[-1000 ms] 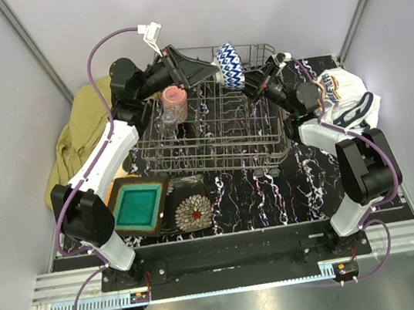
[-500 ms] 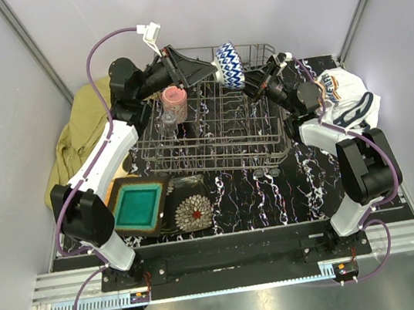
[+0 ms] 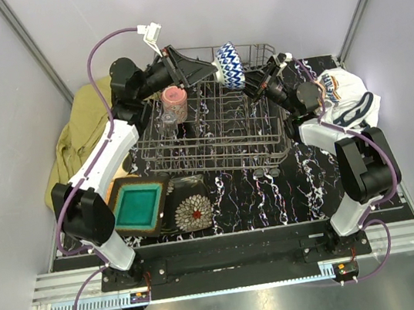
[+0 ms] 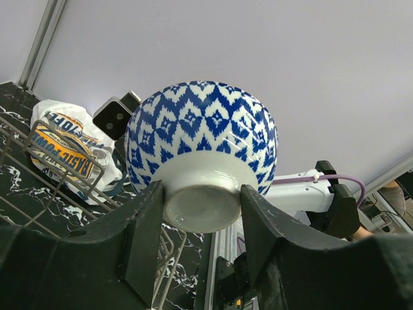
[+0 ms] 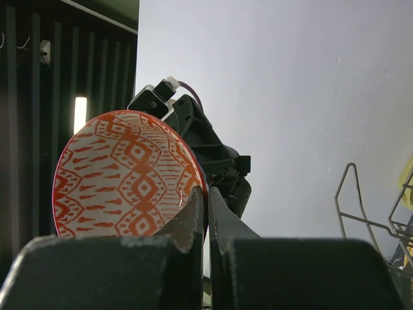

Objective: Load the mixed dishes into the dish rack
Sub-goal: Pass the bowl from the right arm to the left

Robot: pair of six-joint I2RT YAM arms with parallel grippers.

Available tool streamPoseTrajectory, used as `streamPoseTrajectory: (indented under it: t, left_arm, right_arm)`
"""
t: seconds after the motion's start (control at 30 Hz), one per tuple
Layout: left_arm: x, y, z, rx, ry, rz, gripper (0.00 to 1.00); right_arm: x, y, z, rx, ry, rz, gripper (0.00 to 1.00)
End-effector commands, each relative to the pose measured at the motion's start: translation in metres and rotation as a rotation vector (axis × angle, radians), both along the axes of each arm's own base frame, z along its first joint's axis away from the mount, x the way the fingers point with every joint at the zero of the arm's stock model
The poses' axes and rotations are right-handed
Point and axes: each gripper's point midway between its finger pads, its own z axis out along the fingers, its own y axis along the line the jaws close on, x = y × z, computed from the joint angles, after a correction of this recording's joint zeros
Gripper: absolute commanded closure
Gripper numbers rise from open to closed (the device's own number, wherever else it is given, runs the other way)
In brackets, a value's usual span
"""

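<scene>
A teal square plate (image 3: pixel 135 205) is set near the counter's (image 3: pixel 275 191) front-left corner. A pink cup (image 3: pixel 175 101) is stood in the dish rack (image 3: pixel 220 141). Above the rack's far edge, a blue-patterned bowl (image 3: pixel 229 66) is pinched by its foot in the left hand (image 4: pixel 201 200); the right hand (image 5: pixel 206 197), pressed together, is held at its rim.

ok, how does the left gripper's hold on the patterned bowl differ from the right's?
The left gripper clamps the bowl by its white foot, fingers spread wide either side; the right gripper pinches the thin rim, fingers almost touching. The left gripper faces the blue-and-white outside; the right gripper faces the orange-patterned inside. Shared: both are shut on the same bowl, held in the air above the far edge of the dish rack.
</scene>
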Motion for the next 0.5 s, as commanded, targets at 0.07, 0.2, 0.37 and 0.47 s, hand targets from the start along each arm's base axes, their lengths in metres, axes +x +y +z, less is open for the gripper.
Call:
streamPoseTrajectory:
  t: [0.07, 0.2, 0.37, 0.47]
  left_arm:
    - [-0.0078, -0.0065, 0.0003, 0.002, -0.023, -0.067, 0.7]
    - [-0.008, -0.0065, 0.0, 0.003, -0.022, -0.068, 0.46]
    - [-0.01, -0.0069, -0.0038, 0.009, -0.015, -0.075, 0.39]
    - [-0.011, -0.0066, -0.0035, 0.01, -0.016, -0.076, 0.37]
  right_arm:
    - [-0.0087, 0.0002, 0.0296, 0.04, -0.124, 0.014, 1.0]
    - [-0.0076, -0.0007, 0.0307, 0.045, -0.126, 0.013, 1.0]
    - [-0.0089, -0.0014, 0.0313, 0.048, -0.127, 0.011, 1.0]
    - [-0.009, -0.0016, 0.0317, 0.05, -0.127, 0.01, 1.0]
